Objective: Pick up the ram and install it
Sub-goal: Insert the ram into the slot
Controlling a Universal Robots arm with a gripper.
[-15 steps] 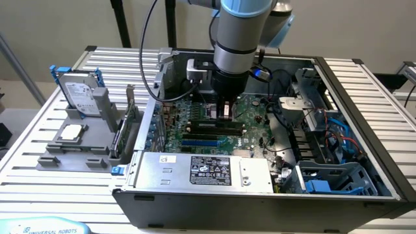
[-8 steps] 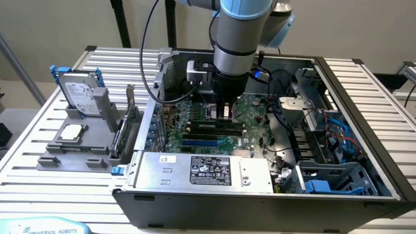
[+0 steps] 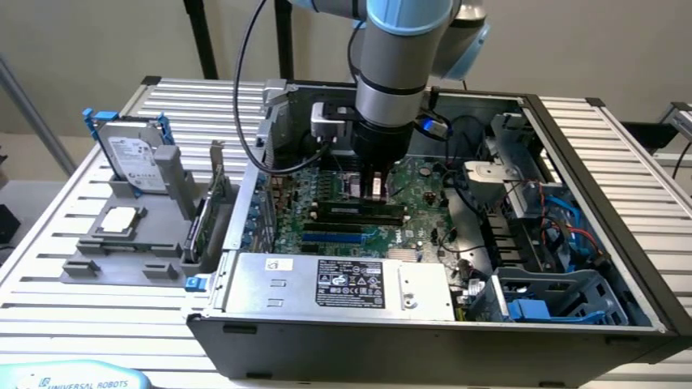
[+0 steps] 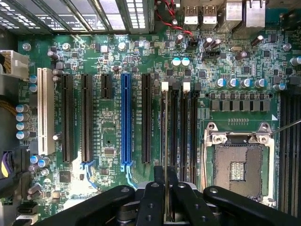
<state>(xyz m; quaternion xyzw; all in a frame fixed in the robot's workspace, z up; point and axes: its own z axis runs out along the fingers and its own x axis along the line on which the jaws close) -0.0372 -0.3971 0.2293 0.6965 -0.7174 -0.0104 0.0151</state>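
A pale, plain wall point(image 3: 97, 36) closes the scene at the back, evenly lit with no hard shadows, and two dark upright posts point(image 3: 201, 39) stand in front of it near the far edge of the worktop. The worktop point(image 3: 53, 261) is a light metal surface of parallel ribbed slats, running out to both sides, with a black end cap point(image 3: 151, 79) at its far corner on the exterior view's left. Beyond the worktop's edge on that side a slanted grey bar point(image 3: 27, 101) crosses in front of a strip of beige floor point(image 3: 27, 158).
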